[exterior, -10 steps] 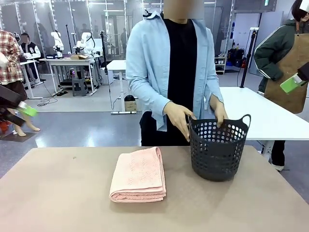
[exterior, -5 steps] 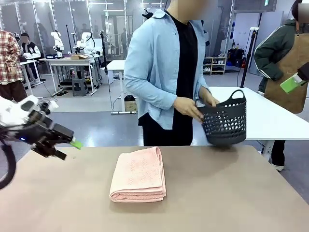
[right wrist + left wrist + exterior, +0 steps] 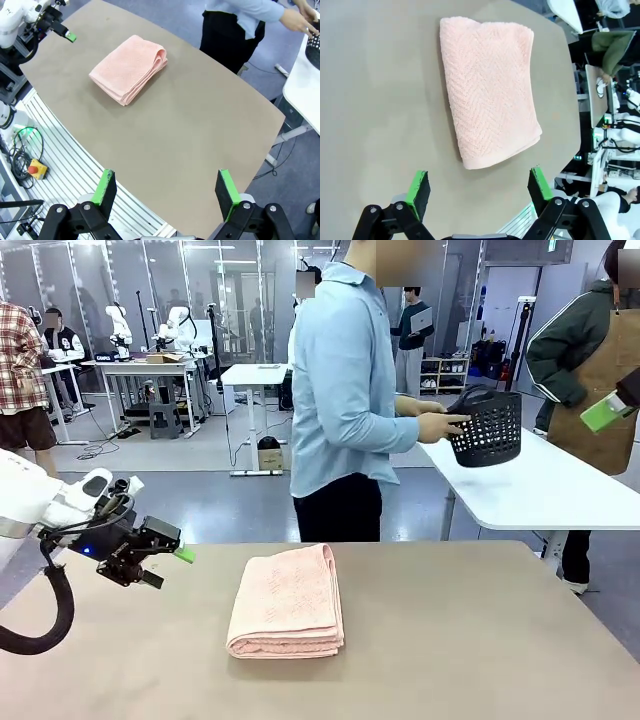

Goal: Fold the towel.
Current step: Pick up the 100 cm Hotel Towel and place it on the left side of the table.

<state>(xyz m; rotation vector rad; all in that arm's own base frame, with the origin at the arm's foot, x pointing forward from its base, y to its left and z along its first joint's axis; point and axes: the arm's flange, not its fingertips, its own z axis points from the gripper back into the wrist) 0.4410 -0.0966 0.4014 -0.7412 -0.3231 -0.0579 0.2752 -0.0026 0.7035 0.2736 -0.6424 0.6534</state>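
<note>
The towel [image 3: 287, 602] is pale salmon-pink and lies folded into a thick rectangle on the brown table [image 3: 470, 660], a little left of the middle. My left gripper [image 3: 168, 566] hovers open over the table's left side, short of the towel and apart from it. In the left wrist view the towel [image 3: 490, 85] lies just ahead of the open left gripper [image 3: 479, 185], with nothing between its green pads. In the right wrist view the towel [image 3: 129, 69] is far below and ahead. There the right gripper [image 3: 167, 192] stands open and empty, high over the table's near edge.
A person in a light blue shirt [image 3: 345, 390] stands at the far edge, turned to the right. They hold a dark plastic basket [image 3: 487, 427] over the white table [image 3: 540, 490] behind. Another person in an apron [image 3: 600, 370] stands at the far right.
The person lifted the basket off my table and turned away with it toward the white table. My left arm swung in from the left toward the towel.
</note>
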